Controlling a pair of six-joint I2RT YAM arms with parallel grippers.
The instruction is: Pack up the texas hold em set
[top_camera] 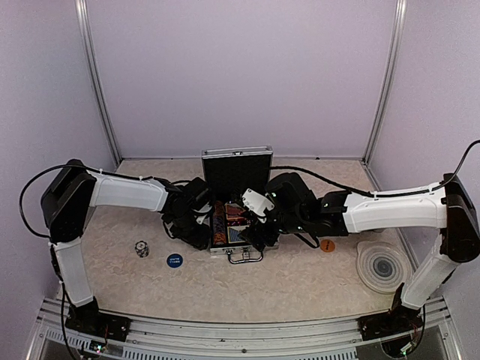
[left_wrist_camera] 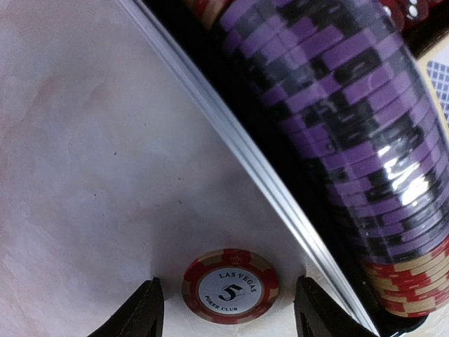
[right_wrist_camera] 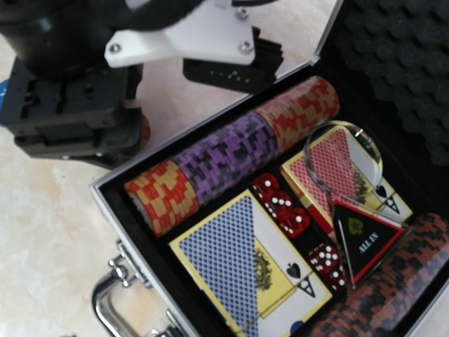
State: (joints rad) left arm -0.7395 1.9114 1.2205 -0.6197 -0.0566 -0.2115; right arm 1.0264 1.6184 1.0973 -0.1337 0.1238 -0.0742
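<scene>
Left gripper (left_wrist_camera: pixel 226 298): spread, flanking red 5 chip (left_wrist_camera: pixel 230 286) without contact
Chip position: flat on table (left_wrist_camera: pixel 84 175), beside aluminium case (left_wrist_camera: pixel 231 140) rim
Right gripper (top_camera: pixel 259 225): spread, over case

Glossy chips (left_wrist_camera: pixel 337 105) in a ribbed metal case (left_wrist_camera: pixel 245 151).

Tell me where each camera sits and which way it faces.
Top external: above, behind the bases, looking down at the table; both arms show.
Left wrist: low beside the case, facing a red chip between its own fingers.
Right wrist: above the case, looking down; only the left gripper shows.
Shared: both wrist views show the purple chips.
</scene>
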